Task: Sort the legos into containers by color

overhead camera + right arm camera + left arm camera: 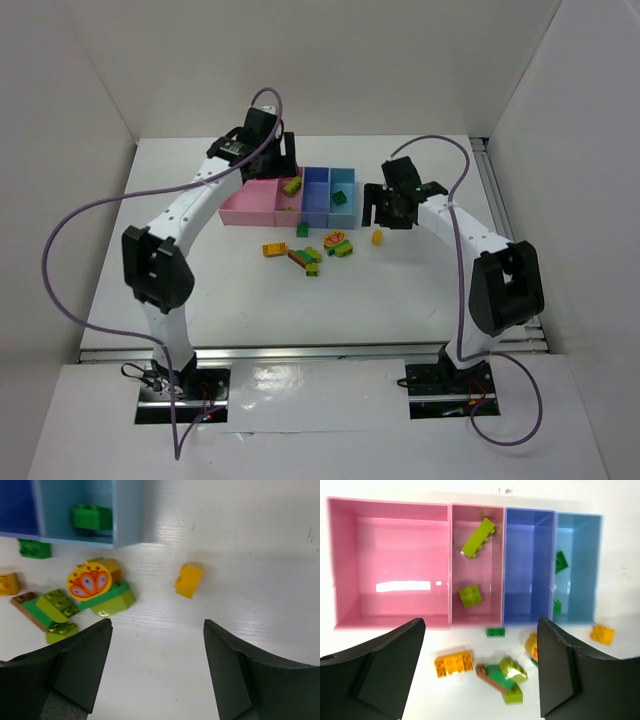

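Note:
The four joined containers (pixel 250 203) stand toward the back of the table. The narrow pink bin (pixel 477 510) holds two yellow-green legos (pixel 478 537). The light blue bin (pixel 577 520) holds green legos (pixel 561 561). The wide pink bin (pixel 390 565) and the blue-purple bin (pixel 529 565) are empty. Loose in front lie a green lego (pixel 495 632), an orange-yellow one (pixel 453 663), a red-brown, green and yellow-green cluster (pixel 505 677), a flower-printed piece (pixel 90 582) and a small orange-yellow lego (pixel 189 579). My left gripper (pixel 481 630) hangs open above the bins' front edge. My right gripper (pixel 158 625) is open, just short of the small orange-yellow lego.
White walls enclose the table on three sides. A metal rail (pixel 495 190) runs along the right edge. Purple cables (pixel 90 215) loop off both arms.

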Motion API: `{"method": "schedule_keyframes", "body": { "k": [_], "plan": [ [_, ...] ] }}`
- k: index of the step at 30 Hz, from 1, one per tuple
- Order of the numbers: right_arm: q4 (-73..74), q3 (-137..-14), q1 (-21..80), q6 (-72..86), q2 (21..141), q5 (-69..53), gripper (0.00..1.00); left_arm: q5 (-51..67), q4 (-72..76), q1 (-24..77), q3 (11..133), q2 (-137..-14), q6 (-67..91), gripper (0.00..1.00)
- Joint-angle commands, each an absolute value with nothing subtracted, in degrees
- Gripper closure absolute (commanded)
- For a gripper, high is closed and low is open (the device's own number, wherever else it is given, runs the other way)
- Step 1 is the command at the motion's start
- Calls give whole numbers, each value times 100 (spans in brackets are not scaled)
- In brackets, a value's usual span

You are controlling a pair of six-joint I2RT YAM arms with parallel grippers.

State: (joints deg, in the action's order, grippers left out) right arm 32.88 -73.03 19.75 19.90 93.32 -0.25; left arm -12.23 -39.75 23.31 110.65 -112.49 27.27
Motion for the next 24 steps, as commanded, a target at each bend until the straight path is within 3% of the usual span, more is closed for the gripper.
{"method": "schedule_keyframes", "body": {
  "k": [1, 8, 15, 19, 22, 24],
  "plan": [
    [3217, -6980, 2021, 2056, 9035, 464, 18, -1450, -3744, 2452, 10399, -10312, 2838, 9],
    [2576, -6706, 1951, 2373, 9755, 466, 15, -1626, -3164, 2505, 8264, -9027, 3251, 13],
    [2031, -6996, 2012, 2479, 10536, 562, 22, -1512, -3164, 2558, 7840, -8833, 3313, 13],
    [1837, -7110, 2013, 2663, 10836, 738, 33, -1301, -3331, 2558, 7770, -8833, 3507, 13],
    [1828, -7110, 2013, 2725, 10837, 914, 55, -1362, -3331, 2558, 7516, -8780, 3629, 13],
    [1995, -7163, 2074, 2725, 10741, 1071, 78, -1599, -3401, 2558, 7454, -8780, 3630, 13]
  ]
}}
